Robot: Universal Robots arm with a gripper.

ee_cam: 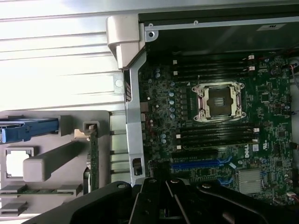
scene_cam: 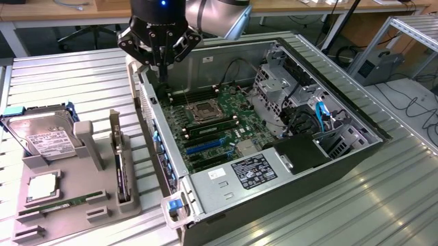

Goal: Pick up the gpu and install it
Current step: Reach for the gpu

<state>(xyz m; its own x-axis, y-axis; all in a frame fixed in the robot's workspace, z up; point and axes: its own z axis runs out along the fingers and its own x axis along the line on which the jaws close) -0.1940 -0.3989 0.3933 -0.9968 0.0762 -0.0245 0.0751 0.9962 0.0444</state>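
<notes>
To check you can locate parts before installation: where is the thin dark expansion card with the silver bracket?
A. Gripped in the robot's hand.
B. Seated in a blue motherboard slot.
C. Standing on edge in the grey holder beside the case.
C: the thin dark expansion card stands on edge in the grey plastic holder, while the shut hand holds nothing.

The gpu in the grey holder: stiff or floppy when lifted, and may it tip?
Probably stiff: the gpu looks like a thin flat board with a metal bracket. Likely light for its length. On its narrow edge in the grey holder, it may tip once freed.
</notes>
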